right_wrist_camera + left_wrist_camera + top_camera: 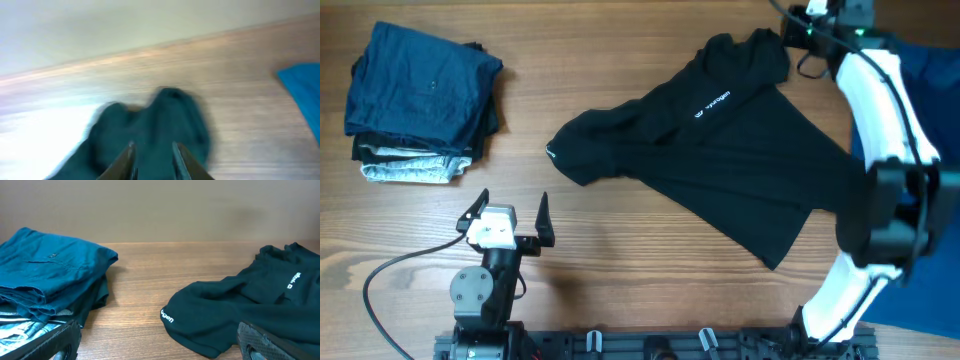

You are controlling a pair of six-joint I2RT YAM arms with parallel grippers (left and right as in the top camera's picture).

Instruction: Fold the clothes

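The wooden table (620,260) bears a folded stack (420,100) ahead-left of the left gripper (512,206), a black shirt (720,150) spread ahead-right of it, and a blue shirt (301,92) right of the right gripper (152,146).

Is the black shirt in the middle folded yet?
Not folded. The black shirt lies spread and rumpled, one sleeve sticking out, unlike the neat folded stack at the left.

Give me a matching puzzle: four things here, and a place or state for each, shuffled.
Things:
1. black shirt
2. folded pile
3. bright blue cloth
4. left fingers

Places or states:
A. spread open, holding nothing
B. far left corner
C. crumpled, in the middle
D. at the right edge

Pairs: 1-C, 2-B, 3-D, 4-A.
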